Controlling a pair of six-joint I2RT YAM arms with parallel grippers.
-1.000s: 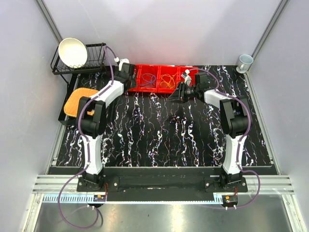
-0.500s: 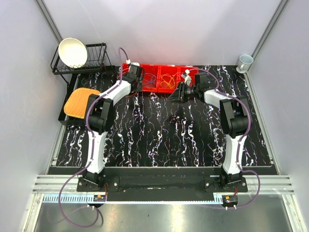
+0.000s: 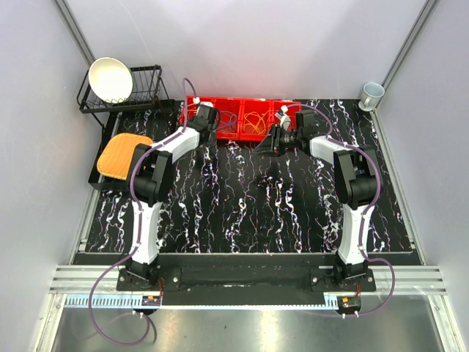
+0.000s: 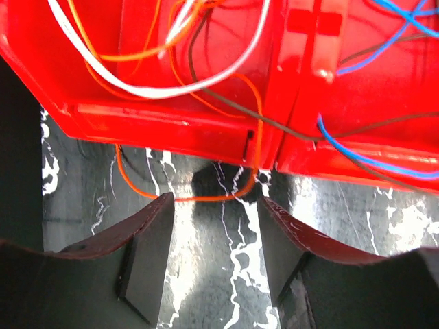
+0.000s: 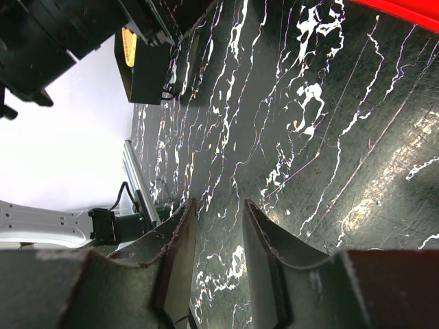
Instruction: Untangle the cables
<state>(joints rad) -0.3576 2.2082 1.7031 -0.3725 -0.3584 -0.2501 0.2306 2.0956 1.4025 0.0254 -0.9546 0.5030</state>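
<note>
Top view: red bins point(image 3: 242, 101) sit upper centre of the frame, at the far edge of the marbled tabletop point(image 3: 242, 213), w/ the cables point(image 3: 254, 125) coiled inside. We see the left fingers point(image 3: 213, 125) at the bins' left end. The right fingers point(image 3: 262, 148) hang over bare tabletop just below the bins' right part, pointing frame-left.

Left wrist view: fingers open, nothing gripped. An orange cable point(image 4: 206, 198) comes down the bin's front wall and loops on the tabletop right at the fingertips, btwn them. Whether it touches either tip we can't tell. Upper left, a white cable point(image 4: 158, 90) crosses more orange. The upper right compartment holds a blue cable point(image 4: 357, 156), and a dark brown cable point(image 4: 302, 134) runs across both.

Right wrist view: fingers apart by a narrow gap, only tabletop btwn them, so open and empty.

Top view, upper left: dish rack point(image 3: 143, 81) w/ white bowl point(image 3: 110, 79), orange pad point(image 3: 119, 154) below. Mug point(image 3: 372, 94) upper right.
</note>
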